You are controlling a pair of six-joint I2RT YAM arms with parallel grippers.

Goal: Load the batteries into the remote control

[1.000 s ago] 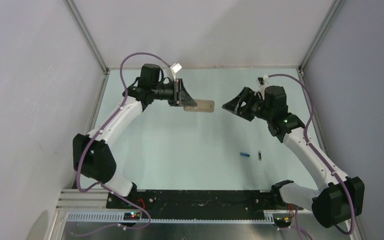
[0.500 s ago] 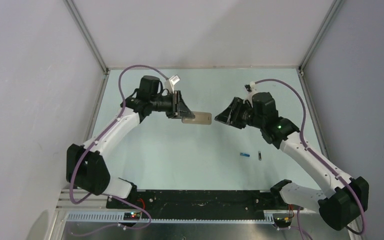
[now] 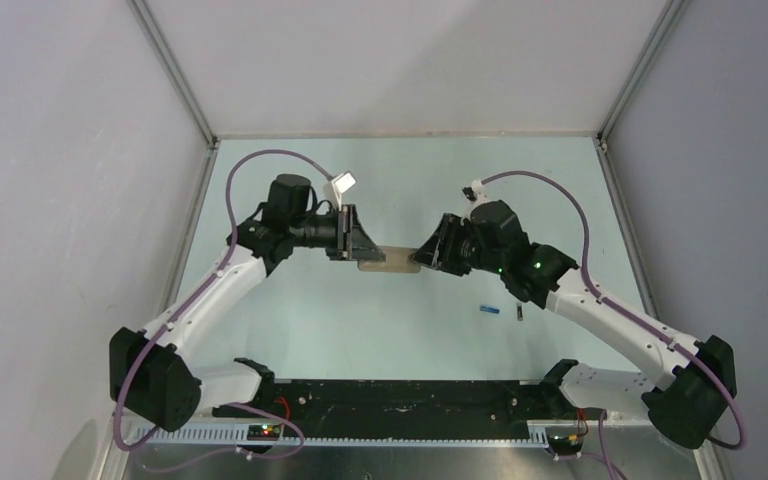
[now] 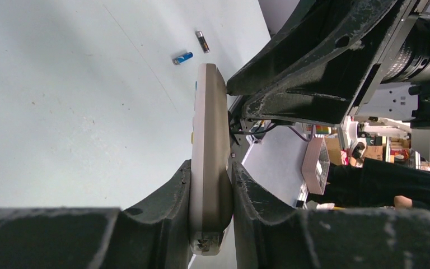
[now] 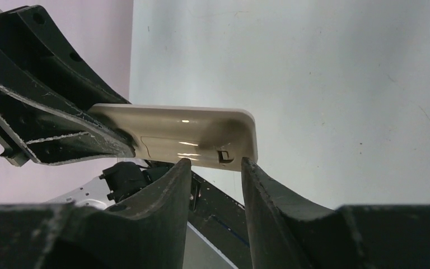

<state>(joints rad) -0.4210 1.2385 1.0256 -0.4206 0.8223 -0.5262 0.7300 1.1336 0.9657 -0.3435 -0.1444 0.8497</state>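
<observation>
The remote control is seen tan-backed just beyond the parted jaws of the right gripper, its end left of them clamped by the left gripper.

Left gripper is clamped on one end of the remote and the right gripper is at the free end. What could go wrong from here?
1. The left gripper pinches the remote control at one end only, so a push from the right gripper may twist it in the grip.
2. The right fingertips sit beside the cover latch; they may skid on the glossy back.
3. The blue battery and dark battery lie loose near the right arm, which could knock them.
</observation>
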